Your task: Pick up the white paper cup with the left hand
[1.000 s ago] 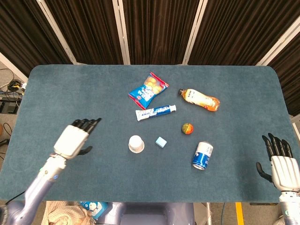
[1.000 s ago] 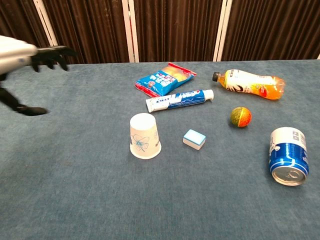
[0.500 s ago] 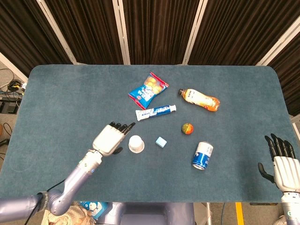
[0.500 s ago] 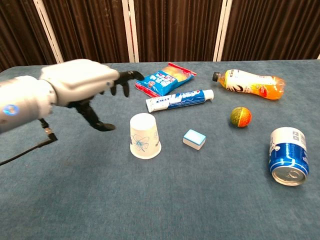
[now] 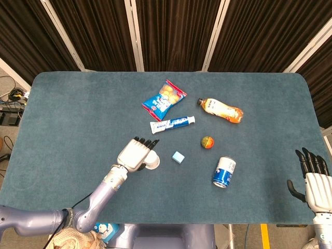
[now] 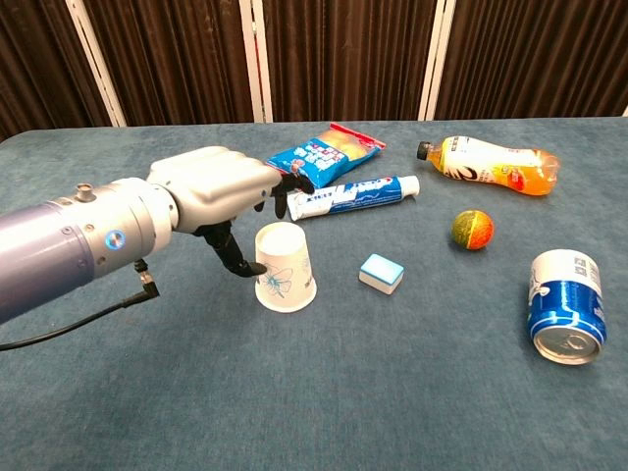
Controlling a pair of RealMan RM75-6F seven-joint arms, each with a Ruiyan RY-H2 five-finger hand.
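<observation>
Chest view first: left robot hand reaching in over the white paper cup, fingers spread above its upturned base, thumb down against the cup's near-left side, not yet closed around it. Cup upside down on the counter, wide rim on the cloth, blue flower print facing the camera. Head view much the same, left robot hand covering only the cup's left edge, most of the cup showing beside the hand.

Just past the cup, away from the palm, a small pale blue block. Beyond the fingertips, a toothpaste tube lying flat, then a blue snack bag. Further off, a small orange-green ball, an orange drink bottle on its side, and a blue can lying down.

Right robot hand well apart at the counter's right-hand edge, fingers straight and apart, holding nothing.
</observation>
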